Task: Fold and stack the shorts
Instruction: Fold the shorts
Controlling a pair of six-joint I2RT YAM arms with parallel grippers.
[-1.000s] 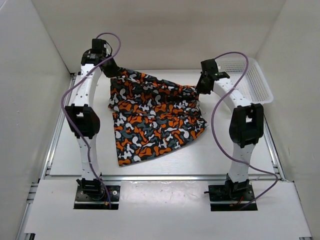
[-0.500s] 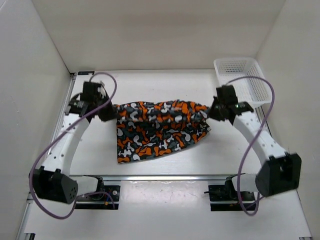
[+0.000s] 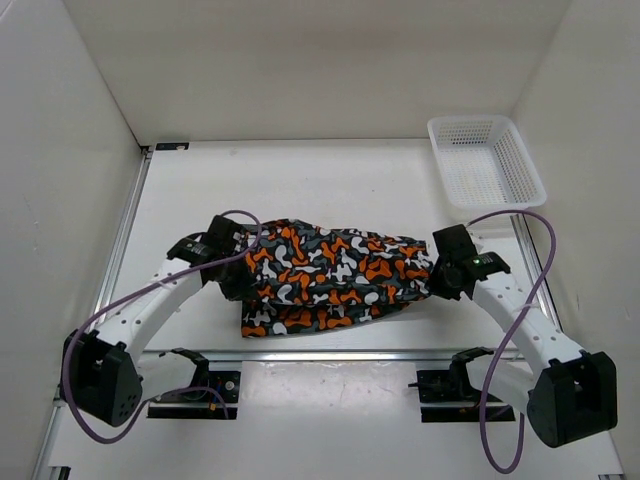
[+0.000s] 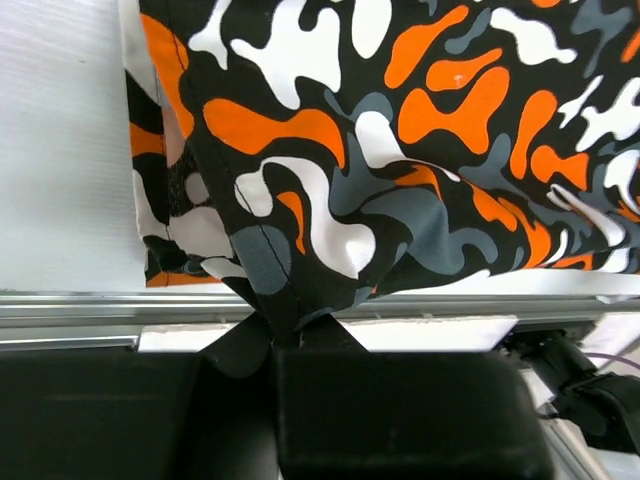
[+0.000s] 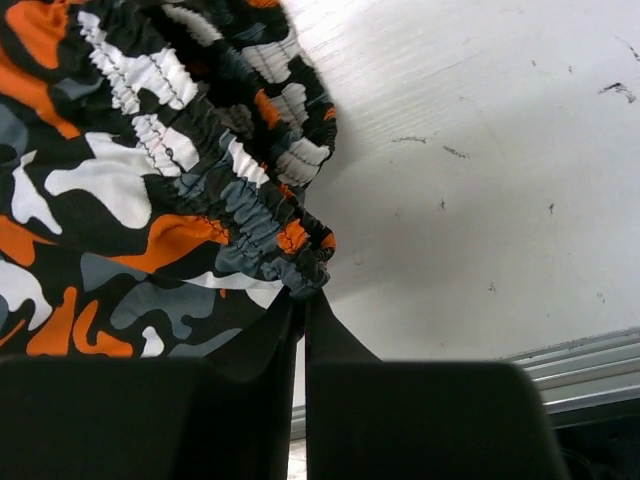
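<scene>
The camouflage shorts [image 3: 335,275] lie folded over themselves near the table's front edge, stretched between both grippers. My left gripper [image 3: 236,284] is shut on the shorts' left end; the left wrist view shows the cloth [image 4: 400,150] pinched between the jaws at my left gripper [image 4: 285,335]. My right gripper [image 3: 436,279] is shut on the elastic waistband at the right end; the right wrist view shows the gathered waistband [image 5: 250,210] gripped at my right gripper [image 5: 305,295]. Both hold the cloth low over the table.
A white plastic mesh basket [image 3: 488,160] stands at the back right corner. White walls close the table on left, back and right. A metal rail [image 3: 330,352] runs along the front edge, just below the shorts.
Both grippers have pulled the held edge of the shorts from the back of the table toward the front, laying the cloth over its lower half. The arms now reach low and forward.
</scene>
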